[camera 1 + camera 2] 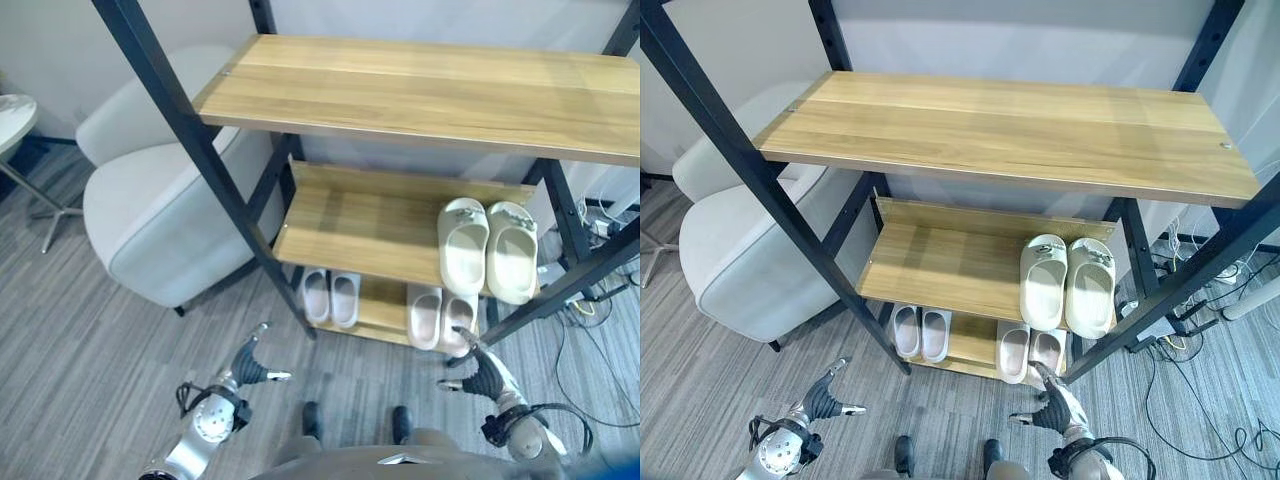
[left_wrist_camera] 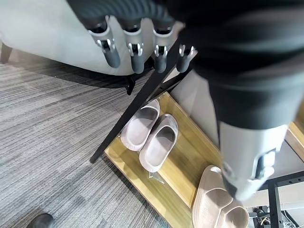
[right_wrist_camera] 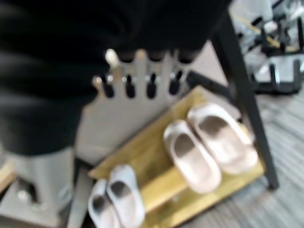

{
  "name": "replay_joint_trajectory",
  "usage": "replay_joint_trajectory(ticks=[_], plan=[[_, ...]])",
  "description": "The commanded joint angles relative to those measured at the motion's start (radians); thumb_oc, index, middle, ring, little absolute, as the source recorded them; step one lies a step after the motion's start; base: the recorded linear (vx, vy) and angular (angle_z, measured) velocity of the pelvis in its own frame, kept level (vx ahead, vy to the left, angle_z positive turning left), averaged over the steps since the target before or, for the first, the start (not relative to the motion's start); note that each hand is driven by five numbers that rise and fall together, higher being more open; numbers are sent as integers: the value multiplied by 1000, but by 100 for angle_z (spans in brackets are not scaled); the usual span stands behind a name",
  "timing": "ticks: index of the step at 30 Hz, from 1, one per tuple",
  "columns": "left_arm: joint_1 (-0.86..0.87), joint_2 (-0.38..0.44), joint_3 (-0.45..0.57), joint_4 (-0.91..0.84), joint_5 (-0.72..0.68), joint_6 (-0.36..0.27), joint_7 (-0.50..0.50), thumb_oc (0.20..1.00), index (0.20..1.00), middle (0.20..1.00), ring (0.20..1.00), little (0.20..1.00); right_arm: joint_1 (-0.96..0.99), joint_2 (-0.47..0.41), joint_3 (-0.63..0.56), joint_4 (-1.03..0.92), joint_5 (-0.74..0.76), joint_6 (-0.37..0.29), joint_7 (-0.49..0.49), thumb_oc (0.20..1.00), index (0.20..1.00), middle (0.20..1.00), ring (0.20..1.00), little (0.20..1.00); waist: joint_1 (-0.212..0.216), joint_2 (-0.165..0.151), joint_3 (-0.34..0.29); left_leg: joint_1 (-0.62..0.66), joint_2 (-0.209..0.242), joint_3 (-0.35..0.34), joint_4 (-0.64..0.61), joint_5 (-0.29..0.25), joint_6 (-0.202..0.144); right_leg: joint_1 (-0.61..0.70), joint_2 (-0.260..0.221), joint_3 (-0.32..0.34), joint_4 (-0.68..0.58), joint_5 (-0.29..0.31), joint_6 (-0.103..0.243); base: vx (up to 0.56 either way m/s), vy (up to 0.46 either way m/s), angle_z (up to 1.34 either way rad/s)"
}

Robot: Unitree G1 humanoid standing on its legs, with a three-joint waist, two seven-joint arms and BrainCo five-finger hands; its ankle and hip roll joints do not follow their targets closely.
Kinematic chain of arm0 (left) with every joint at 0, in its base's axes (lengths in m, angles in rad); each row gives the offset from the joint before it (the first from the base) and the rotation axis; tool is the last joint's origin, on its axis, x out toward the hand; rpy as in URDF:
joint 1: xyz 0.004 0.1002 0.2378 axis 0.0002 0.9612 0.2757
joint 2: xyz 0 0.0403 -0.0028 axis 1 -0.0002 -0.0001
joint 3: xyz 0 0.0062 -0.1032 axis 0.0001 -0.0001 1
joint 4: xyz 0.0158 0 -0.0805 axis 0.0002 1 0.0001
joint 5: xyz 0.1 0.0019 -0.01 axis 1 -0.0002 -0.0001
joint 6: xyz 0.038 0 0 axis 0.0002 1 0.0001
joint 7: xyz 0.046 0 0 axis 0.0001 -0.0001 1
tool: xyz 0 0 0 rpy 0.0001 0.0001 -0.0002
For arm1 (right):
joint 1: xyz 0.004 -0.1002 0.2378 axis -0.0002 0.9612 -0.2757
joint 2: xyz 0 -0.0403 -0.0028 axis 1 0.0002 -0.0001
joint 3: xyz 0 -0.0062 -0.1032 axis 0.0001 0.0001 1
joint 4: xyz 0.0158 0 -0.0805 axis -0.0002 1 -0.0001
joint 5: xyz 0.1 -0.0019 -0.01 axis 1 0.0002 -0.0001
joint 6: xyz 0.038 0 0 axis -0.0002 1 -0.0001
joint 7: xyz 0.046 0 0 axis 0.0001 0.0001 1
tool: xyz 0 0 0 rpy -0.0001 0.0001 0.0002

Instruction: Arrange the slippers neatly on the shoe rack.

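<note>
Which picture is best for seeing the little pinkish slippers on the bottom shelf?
The left wrist view: the small pinkish slippers sit close and unobstructed. Both eye views show them small, under the middle shelf; the right wrist view shows them blurred.

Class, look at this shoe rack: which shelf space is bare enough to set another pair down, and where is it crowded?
Free: the whole top shelf, and the middle shelf beside the cream slippers. Crowded: the bottom shelf, holding the small pair and the beige pair.
</note>
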Motion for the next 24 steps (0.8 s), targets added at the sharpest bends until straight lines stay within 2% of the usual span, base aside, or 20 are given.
replay_joint_trajectory(ticks=[1, 24], plan=[[-14, 30, 41, -35, -2, -53, 28, 1000, 1000, 1000, 1000, 1000, -3, -26, -2, -80, 0, -44, -38, 1000, 1000, 1000, 1000, 1000, -10, -38, 3, -6, -67, -6, 19, -88, 15, 11, -36, -76, -54, 16, 61, 0, 0, 0], [-21, 34, 72, -25, 11, -49, 26, 1000, 1000, 1000, 1000, 1000, -136, 2, -53, -7, 34, -28, -71, 1000, 1000, 1000, 1000, 1000, 11, -32, 16, -36, -73, -23, 19, -86, 19, -14, -41, -85, -59, 21, 61, 1, -2, 1]])
